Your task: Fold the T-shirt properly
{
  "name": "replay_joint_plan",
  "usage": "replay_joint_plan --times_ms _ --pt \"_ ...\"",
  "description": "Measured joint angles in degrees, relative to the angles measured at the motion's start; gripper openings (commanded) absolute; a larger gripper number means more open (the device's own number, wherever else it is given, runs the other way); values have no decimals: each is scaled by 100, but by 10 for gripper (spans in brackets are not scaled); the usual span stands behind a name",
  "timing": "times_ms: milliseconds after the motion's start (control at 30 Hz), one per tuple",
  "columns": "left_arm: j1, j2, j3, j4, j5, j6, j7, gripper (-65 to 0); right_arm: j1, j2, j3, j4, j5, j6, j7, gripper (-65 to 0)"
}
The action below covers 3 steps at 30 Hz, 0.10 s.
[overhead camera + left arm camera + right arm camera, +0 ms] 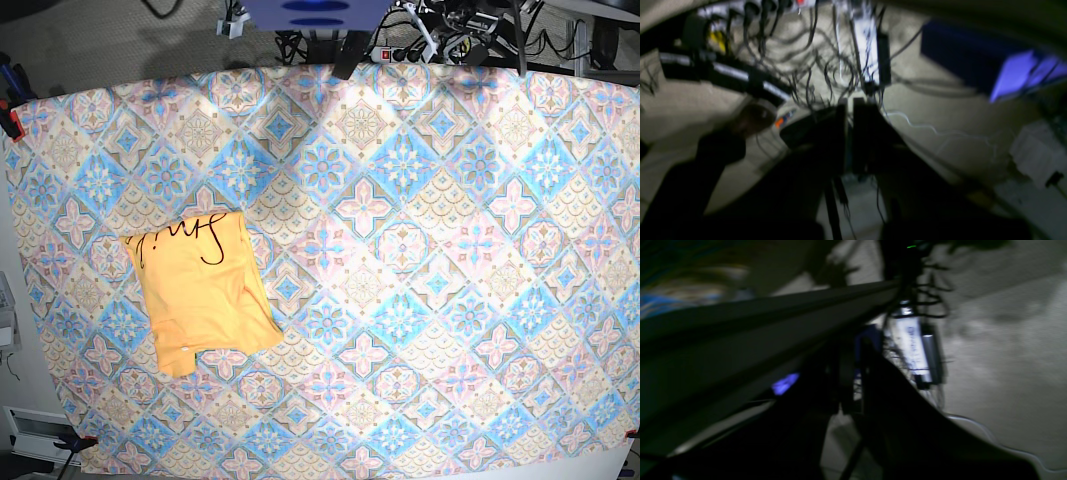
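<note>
Left wrist: dim and blurred; left gripper point(849, 110) pointed at a cable-strewn floor point(940, 110), jaws together, apparently nothing between them. No shirt here.

Right wrist: darker still; right gripper point(853, 350) beside the table edge point(773, 316), jaws together, seemingly empty. No shirt here either.

Base: shirt point(200, 290) folded into a compact packet at 9 o'clock on the tablecloth point(450, 250), script at its 12 o'clock end, long axis roughly 12 to 6, slightly skewed. No arm over the table. Packet on this view's left, so likely nearer the right arm.
</note>
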Motion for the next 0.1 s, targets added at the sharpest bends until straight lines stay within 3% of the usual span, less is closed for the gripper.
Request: replay_joint_plan --times_ms 100 --pt "44 0 2 -9 15 -4 55 -626 81 -35 0 0 0 -181 -15 -614"
